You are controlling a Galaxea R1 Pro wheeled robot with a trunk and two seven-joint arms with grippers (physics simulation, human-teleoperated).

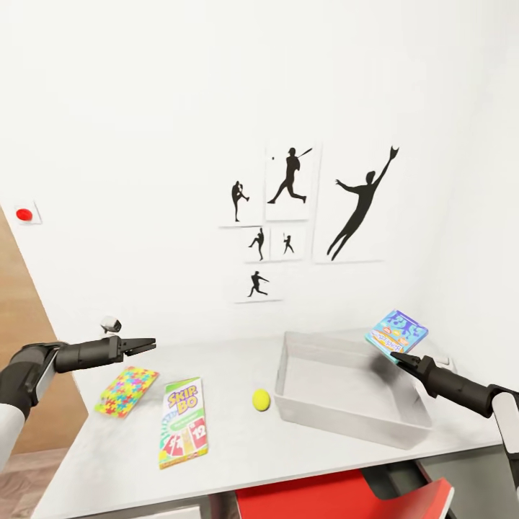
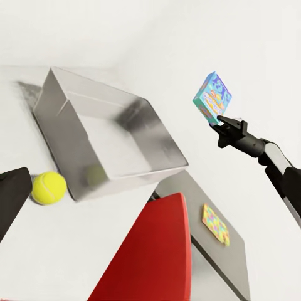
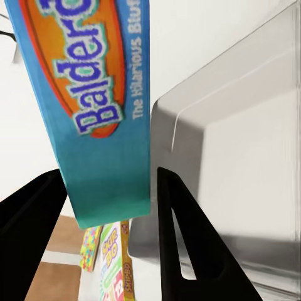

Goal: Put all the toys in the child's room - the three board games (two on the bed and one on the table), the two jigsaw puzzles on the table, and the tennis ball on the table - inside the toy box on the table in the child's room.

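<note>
R gripper [image 1: 398, 358] clamped on blue game [image 1: 396, 332], held tilted in air above toy box's [image 1: 351, 417] far R corner. L gripper [image 1: 149, 344] hovered over table [image 1: 288, 450], jaws wide open, nothing held. On table L of box: ball [image 1: 261, 398], Skip-Bo [image 1: 184, 422], puzzle [image 1: 127, 390]. Box interior bare.

On the table [image 1: 303, 447] the toy box [image 1: 351, 389] sits toward 2 o'clock, the tennis ball [image 1: 261, 399] just beside it at its 9. The Skip-Bo game [image 1: 184, 422] lies further left, the jigsaw puzzle [image 1: 127, 390] at its 10. The Balderdash game [image 1: 396, 332] hangs above the box's far right corner.
</note>
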